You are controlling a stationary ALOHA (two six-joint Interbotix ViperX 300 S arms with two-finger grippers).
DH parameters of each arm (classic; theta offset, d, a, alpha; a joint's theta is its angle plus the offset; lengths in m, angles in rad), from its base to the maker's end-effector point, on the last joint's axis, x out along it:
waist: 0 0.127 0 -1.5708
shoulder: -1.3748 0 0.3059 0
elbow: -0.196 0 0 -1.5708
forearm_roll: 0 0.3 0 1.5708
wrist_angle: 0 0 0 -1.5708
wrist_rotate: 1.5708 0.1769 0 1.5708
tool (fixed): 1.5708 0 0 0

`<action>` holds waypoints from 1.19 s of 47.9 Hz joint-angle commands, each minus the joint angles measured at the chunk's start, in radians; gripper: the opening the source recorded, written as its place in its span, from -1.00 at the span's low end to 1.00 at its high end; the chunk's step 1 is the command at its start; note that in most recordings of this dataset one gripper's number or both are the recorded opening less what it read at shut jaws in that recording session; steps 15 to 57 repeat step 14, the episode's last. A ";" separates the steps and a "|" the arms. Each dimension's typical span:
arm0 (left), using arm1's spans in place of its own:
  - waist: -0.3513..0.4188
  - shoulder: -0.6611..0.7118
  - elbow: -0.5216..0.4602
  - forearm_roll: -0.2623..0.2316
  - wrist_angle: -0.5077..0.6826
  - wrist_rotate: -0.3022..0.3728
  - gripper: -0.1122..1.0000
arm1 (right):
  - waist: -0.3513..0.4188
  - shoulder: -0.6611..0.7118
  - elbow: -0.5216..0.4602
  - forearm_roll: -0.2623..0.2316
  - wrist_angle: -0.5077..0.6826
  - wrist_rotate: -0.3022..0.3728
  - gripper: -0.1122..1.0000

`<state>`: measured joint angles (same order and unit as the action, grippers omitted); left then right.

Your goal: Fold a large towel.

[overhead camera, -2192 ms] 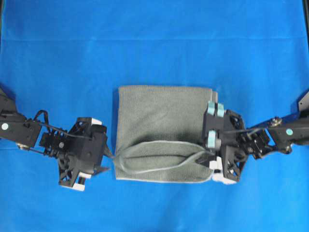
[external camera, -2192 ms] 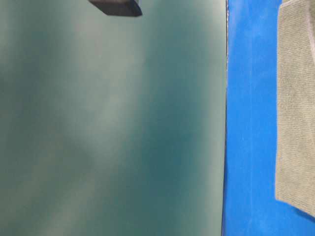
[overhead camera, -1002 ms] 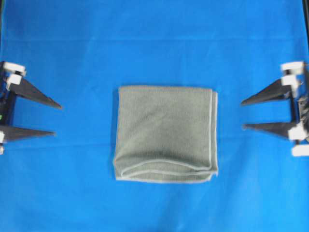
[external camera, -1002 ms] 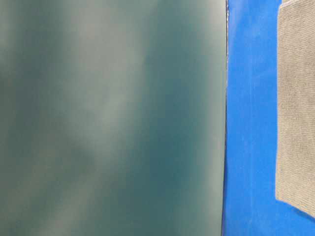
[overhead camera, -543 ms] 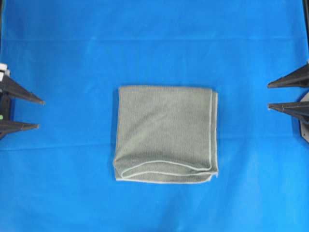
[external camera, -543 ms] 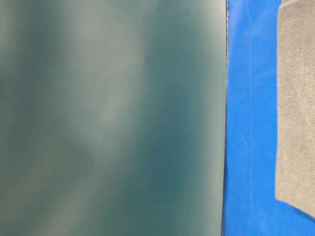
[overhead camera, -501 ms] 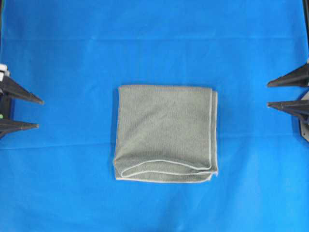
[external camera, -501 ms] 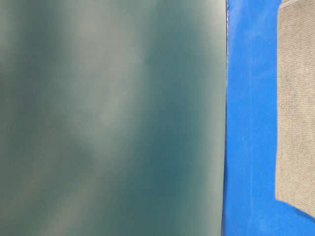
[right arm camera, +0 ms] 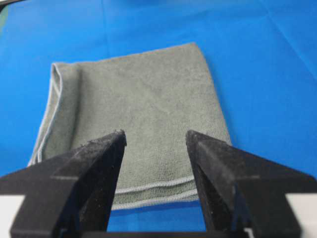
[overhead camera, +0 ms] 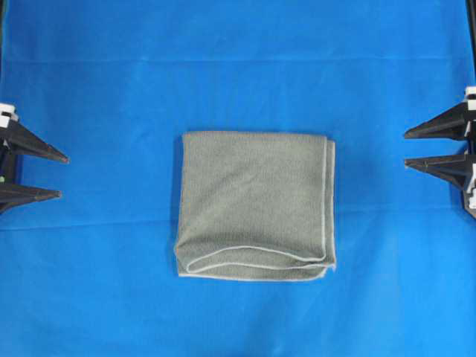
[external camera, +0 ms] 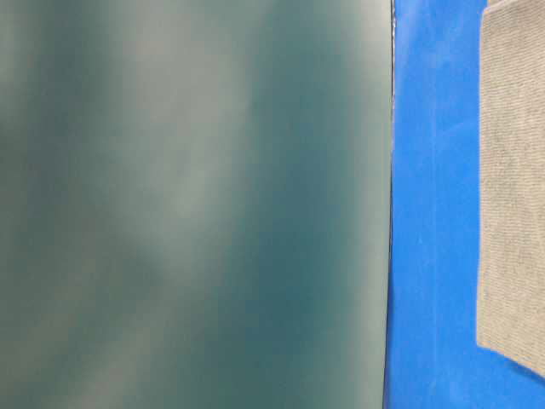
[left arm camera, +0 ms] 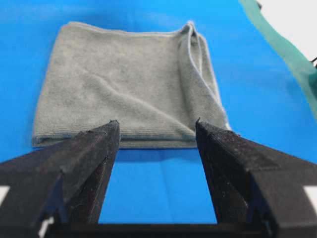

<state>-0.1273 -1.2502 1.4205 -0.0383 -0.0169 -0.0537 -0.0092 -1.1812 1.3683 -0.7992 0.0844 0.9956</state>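
The large towel [overhead camera: 253,204] lies folded into a near-square stack in the middle of the blue sheet, its pale stitched edges showing along the right and front sides. It also fills the far part of the left wrist view, towel [left arm camera: 126,82], and the right wrist view, towel [right arm camera: 136,114]. One edge of the towel [external camera: 511,179] shows in the table-level view. My left gripper [overhead camera: 63,176] stands open at the left border, well clear of the cloth. My right gripper [overhead camera: 405,149] stands open at the right border, also apart from it. Both hold nothing.
The bright blue sheet [overhead camera: 238,67] covers the whole work surface. A dark green wall [external camera: 196,204] fills most of the table-level view. A green strip and pale area [left arm camera: 292,44] mark the sheet's edge in the left wrist view.
Both grippers let go of the towel's front fold and drew back to the left and right borders. The towel settled flat. In the last half second the grippers barely shifted.
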 commanded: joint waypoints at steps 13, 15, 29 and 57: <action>0.003 0.008 -0.012 -0.002 -0.009 -0.005 0.28 | 0.000 0.017 -0.009 0.000 -0.005 0.000 0.24; 0.003 0.006 -0.012 -0.002 -0.009 -0.005 0.28 | 0.000 0.017 -0.011 -0.002 -0.005 0.000 0.23; 0.003 0.006 -0.012 -0.002 -0.009 -0.005 0.28 | 0.000 0.017 -0.011 -0.002 -0.005 0.000 0.23; 0.003 0.006 -0.012 -0.002 -0.009 -0.005 0.28 | 0.000 0.017 -0.011 -0.002 -0.005 0.000 0.23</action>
